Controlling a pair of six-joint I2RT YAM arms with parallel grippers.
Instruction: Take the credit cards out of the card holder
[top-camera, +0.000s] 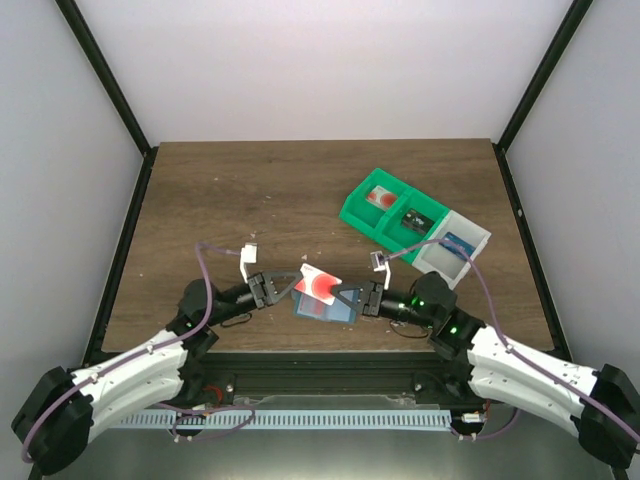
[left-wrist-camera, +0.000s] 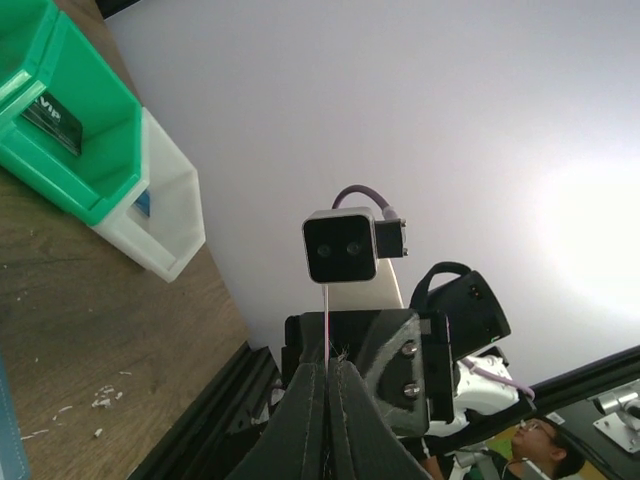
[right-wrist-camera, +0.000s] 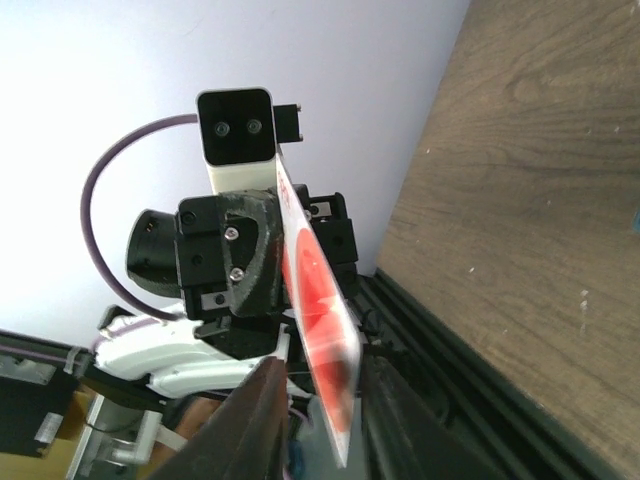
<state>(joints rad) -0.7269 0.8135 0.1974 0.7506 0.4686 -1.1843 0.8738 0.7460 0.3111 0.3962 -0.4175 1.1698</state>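
Top external view puts one credit card (top-camera: 322, 284) lifted between the two grippers near the front middle of the table (top-camera: 230, 200), its pale face and red mark turned up. The card holder (top-camera: 322, 311) lies just below it. The left gripper (top-camera: 283, 287) is pinched tight on one end of that card; its own wrist camera sees the card only as a hairline edge rising from the closed tips. The right gripper (right-wrist-camera: 325, 375) stands narrow astride the other end, and I cannot tell whether its pads already press the plastic. The card looks light, thin, stiff and slick, so it would likely slide or flex if nipped by a corner. A flat pinch on both faces, well in from the edge, seems safest. The card holder looks light too and could drag along. The card and fingers cover part of the holder, hiding whether it lies open, whether more cards sit in its slots, and whether it rests free on the wood.
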